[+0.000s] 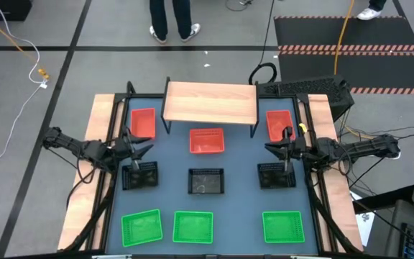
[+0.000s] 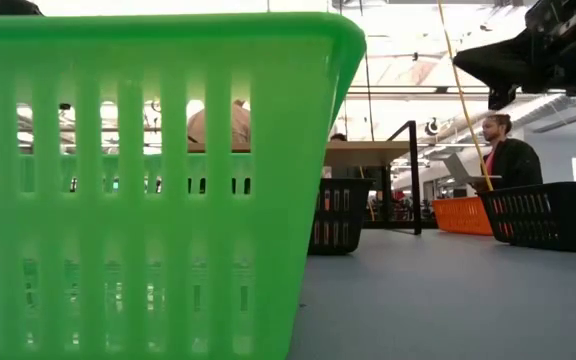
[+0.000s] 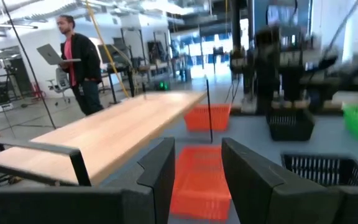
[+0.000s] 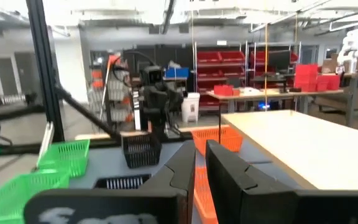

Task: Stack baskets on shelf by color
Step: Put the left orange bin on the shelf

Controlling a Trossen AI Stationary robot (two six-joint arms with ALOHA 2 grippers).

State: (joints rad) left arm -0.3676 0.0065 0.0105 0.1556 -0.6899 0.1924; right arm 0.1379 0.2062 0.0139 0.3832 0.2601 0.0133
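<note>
- We see the shelf (image 1: 210,101) at the far edge of the blue tabletop (image 1: 243,173), its plank top bare.
- Three red baskets sit just before it: left one (image 1: 143,123), middle one (image 1: 207,141), right one (image 1: 279,124).
- Three black baskets form the middle row: (image 1: 140,175), (image 1: 206,181), (image 1: 276,175).
- Three green baskets line the near edge: (image 1: 142,226), (image 1: 193,226), (image 1: 283,226).
- The left gripper (image 1: 141,150) hovers above the left black basket, its jaws apart and empty.
- The right gripper (image 1: 277,149) hovers above the right black basket, its jaws a narrow gap apart, holding nothing.
- A person (image 1: 172,18) stands beyond the shelf.
</note>
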